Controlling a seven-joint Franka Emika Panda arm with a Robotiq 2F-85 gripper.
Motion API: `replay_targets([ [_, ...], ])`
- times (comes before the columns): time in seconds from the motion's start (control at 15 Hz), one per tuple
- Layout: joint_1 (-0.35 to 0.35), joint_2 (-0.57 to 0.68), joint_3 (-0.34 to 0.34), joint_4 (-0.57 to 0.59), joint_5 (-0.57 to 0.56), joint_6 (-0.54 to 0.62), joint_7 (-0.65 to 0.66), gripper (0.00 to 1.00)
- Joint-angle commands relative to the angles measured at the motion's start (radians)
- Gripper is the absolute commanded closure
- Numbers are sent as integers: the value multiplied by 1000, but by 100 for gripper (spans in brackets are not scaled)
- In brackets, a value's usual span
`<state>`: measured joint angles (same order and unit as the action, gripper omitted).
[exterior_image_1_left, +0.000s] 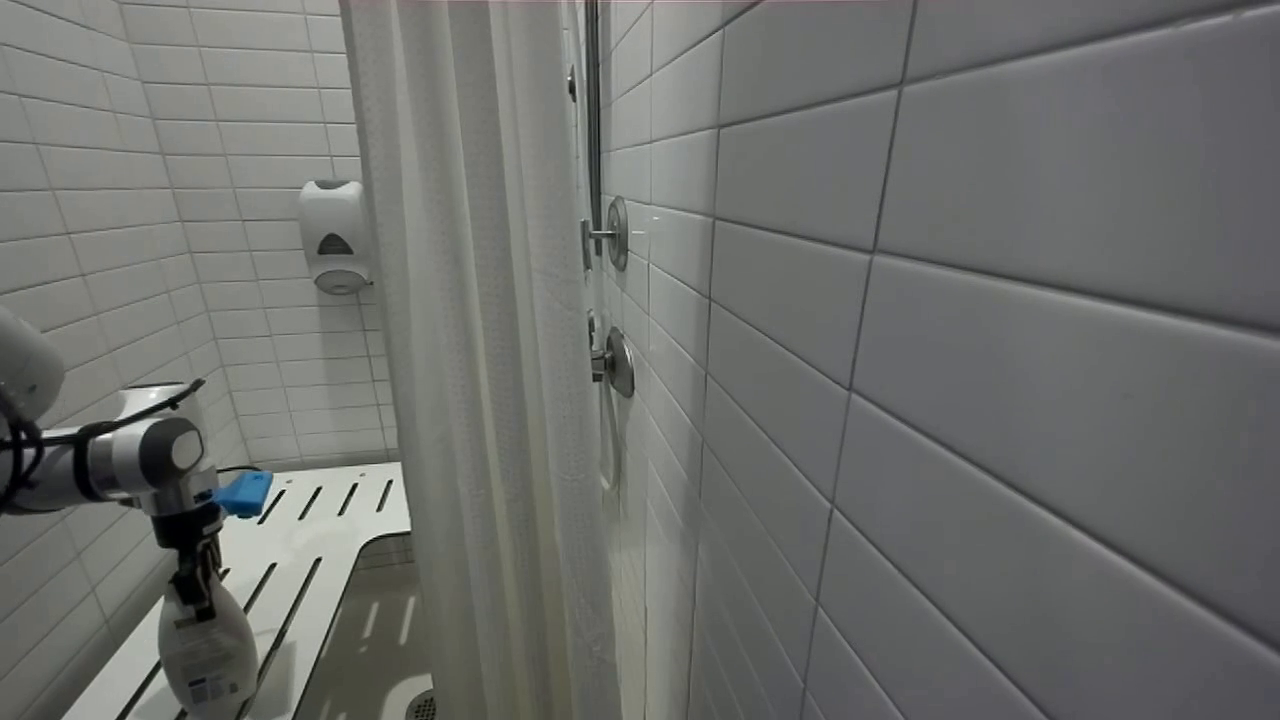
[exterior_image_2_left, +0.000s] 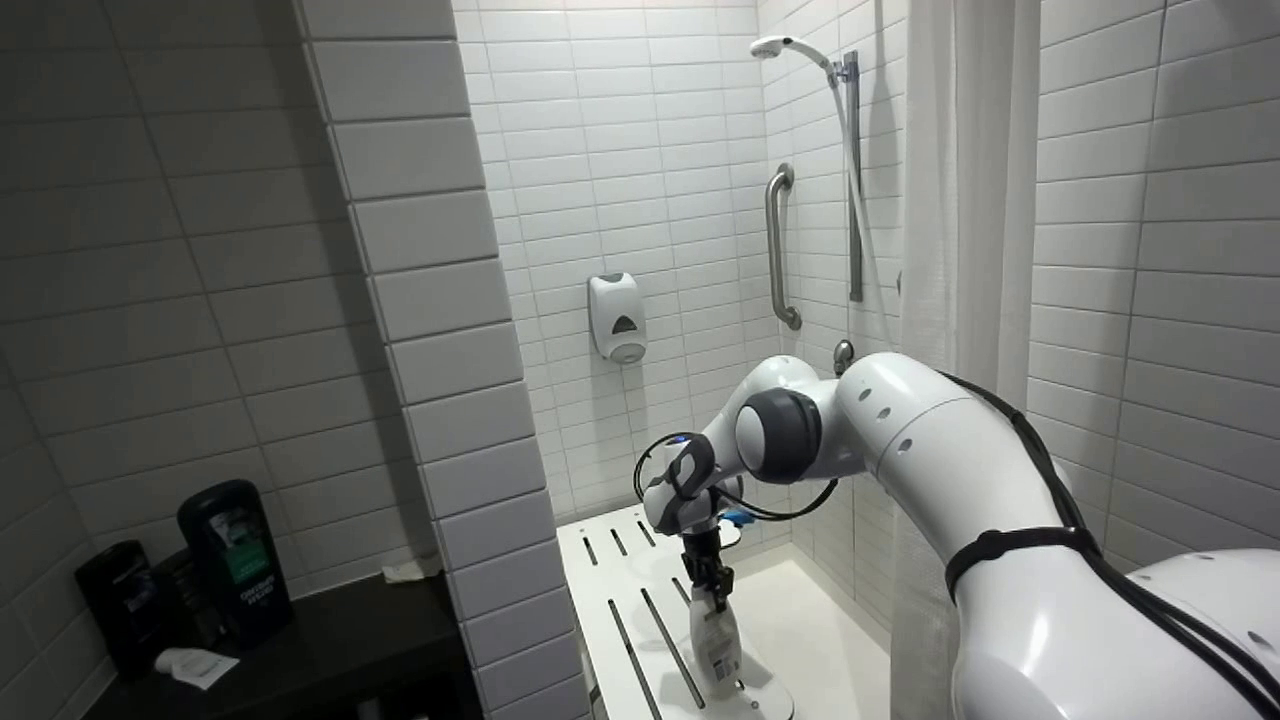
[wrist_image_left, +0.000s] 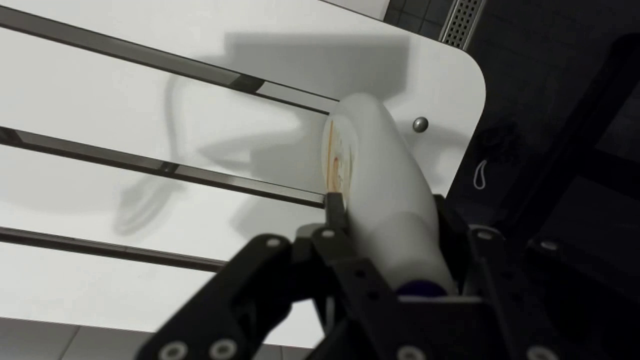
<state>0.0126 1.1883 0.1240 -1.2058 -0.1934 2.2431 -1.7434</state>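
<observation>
While gripper (wrist_image_left: 387, 202) clasps white bottle (wrist_image_left: 380, 150), orange markings (wrist_image_left: 335, 172), wrist view only

The bottle (wrist_image_left: 385, 170) is sitting between the fingers (wrist_image_left: 336, 214), over the tabletop (wrist_image_left: 75, 95). In both exterior views, the curtain (exterior_image_1_left: 480, 350) is hanging right of it, the dispenser (exterior_image_1_left: 333, 220) behind.

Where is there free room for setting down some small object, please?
The slotted bench looks bare between the white bottle and the tiled wall under the soap dispenser. The dark shelf has room between the black bottles and the pillar, in front of the white scrap. Crowded: around the gripper, and by the white tube.
</observation>
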Motion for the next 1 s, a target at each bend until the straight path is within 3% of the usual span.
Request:
replay_targets([
  [0.0, 58, -196, -43, -222, -44, 41, 124, 81],
  [0.47, 142, -511, -57, -509, -143, 86, 400, 81],
  [0.93, 148, -865, -17, -772, -162, 82, 599, 81],
])
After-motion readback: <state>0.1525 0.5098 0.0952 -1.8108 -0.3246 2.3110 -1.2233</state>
